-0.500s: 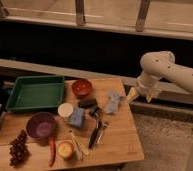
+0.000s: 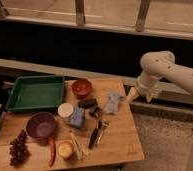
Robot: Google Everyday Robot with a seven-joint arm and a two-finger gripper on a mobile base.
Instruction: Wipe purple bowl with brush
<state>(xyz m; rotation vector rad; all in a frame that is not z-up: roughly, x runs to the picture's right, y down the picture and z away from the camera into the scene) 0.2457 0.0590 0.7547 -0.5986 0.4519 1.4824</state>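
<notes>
While the gripper [image 2: 141, 94] hangs just off the table's [image 2: 122, 147] right edge, at mid-right of the frame, its fingers seem apart with nothing between them, though the dim view leaves some doubt. The brush [image 2: 93, 136] lies on the table down and to the left of it, well apart, in the lower middle of the frame, just beside a silver utensil [image 2: 101, 132]. Its long axis runs steeply, the upper end leaning right toward the gripper. The purple bowl [image 2: 41, 125] sits further left, near the brush but apart from it. The coming reach, I judge, goes down-left, closing across that steep axis.
</notes>
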